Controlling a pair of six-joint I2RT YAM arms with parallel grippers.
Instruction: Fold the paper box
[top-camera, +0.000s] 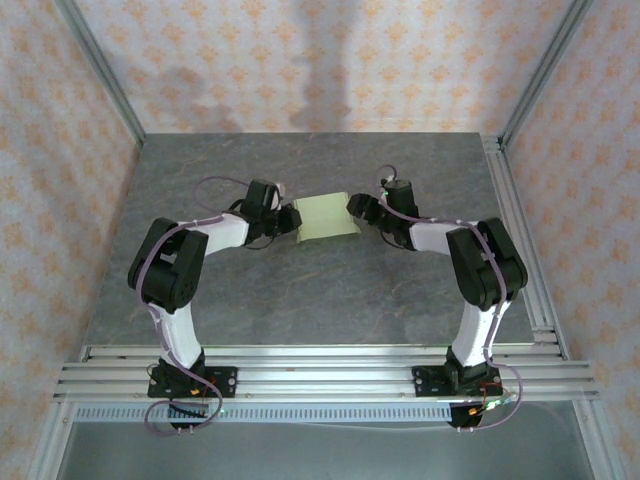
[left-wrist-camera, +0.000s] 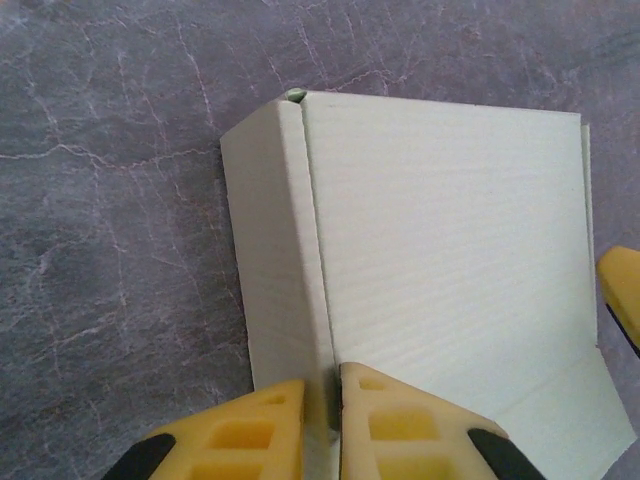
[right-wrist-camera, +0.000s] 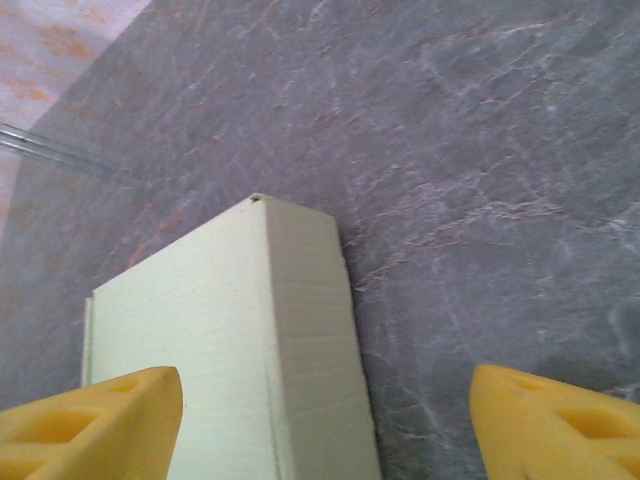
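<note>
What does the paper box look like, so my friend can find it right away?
Look at the middle of the grey marbled table. The paper box lies there between the left gripper and the right gripper. It is the only pale green thing, low and squarish.

I see my white-and-black left arm (top-camera: 185, 265) bent at a raised elbow and reaching inward. The yellow-fingered left gripper (left-wrist-camera: 322, 388) is pinched almost together on a fold of the pale green card box (left-wrist-camera: 450, 250). My right arm (top-camera: 480, 262) mirrors it, with the right gripper (right-wrist-camera: 328, 405) spread wide, gripping nothing.
</note>
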